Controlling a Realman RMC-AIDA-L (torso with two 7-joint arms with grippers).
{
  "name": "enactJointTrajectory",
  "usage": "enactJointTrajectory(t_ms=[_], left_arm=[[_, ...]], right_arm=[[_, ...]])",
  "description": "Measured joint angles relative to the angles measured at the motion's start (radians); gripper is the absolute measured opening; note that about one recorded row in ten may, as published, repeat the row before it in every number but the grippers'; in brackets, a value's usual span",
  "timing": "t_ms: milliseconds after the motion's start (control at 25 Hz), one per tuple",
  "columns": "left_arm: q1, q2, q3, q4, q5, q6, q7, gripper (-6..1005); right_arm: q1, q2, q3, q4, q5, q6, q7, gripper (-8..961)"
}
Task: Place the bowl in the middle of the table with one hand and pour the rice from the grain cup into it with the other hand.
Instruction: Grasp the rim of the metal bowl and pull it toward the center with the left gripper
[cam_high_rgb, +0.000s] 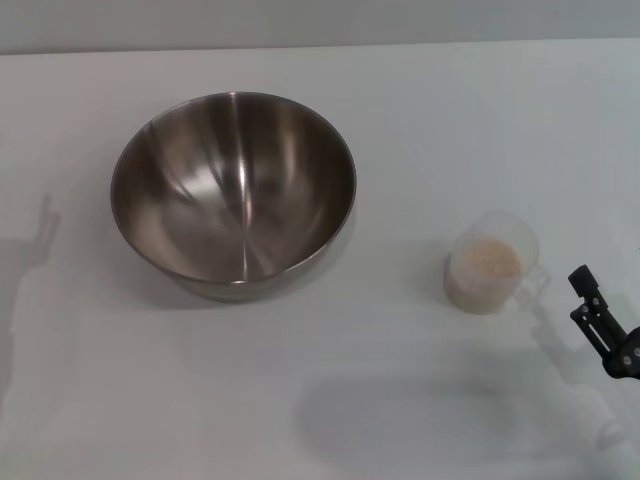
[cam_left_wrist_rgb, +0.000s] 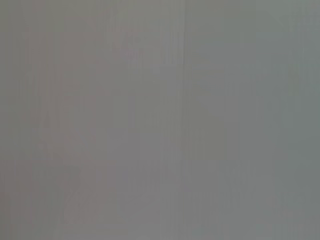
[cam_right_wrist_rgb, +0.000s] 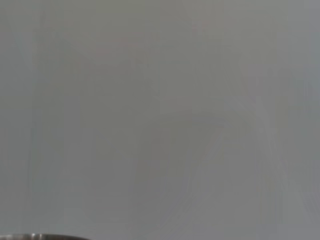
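Note:
The large steel bowl (cam_high_rgb: 233, 190) stands upright and empty on the white table (cam_high_rgb: 400, 120), left of the middle in the head view. A sliver of its rim (cam_right_wrist_rgb: 40, 236) shows in the right wrist view. The small clear grain cup (cam_high_rgb: 491, 262) stands upright at the right, its handle pointing right, with pale rice (cam_high_rgb: 489, 261) inside. My right gripper (cam_high_rgb: 583, 297) is at the right edge, just right of the cup's handle and not touching it. My left gripper is out of view; only a faint shadow falls at the table's left edge.
The table's back edge (cam_high_rgb: 320, 46) meets a grey wall. The left wrist view shows only a plain grey surface.

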Motion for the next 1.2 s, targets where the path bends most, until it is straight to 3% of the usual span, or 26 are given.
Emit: enactJointTrajectory(t_ms=[280, 560, 840, 1000, 1200], left_arm=[[0.003, 0.000, 0.003, 0.000, 0.000, 0.009, 0.000, 826], [-0.002, 0.009, 0.090, -0.004, 0.001, 0.064, 0.011, 827], [-0.015, 0.037, 0.098, -0.066, 0.043, 0.047, -0.023, 826], [-0.012, 0.064, 0.076, -0.230, 0.065, -0.087, 0.073, 825], [0.034, 0.100, 0.016, -0.536, 0.078, -0.399, 0.232, 823]], right_arm=[[0.001, -0.001, 0.000, 0.000, -0.001, -0.017, 0.000, 770], [0.011, -0.001, -0.003, 0.000, -0.001, -0.017, 0.006, 770], [0.006, -0.001, -0.005, 0.002, -0.001, -0.021, 0.006, 770], [0.002, -0.001, -0.005, 0.002, -0.001, -0.021, 0.001, 770], [-0.001, -0.002, -0.004, 0.001, 0.000, -0.022, 0.000, 770]])
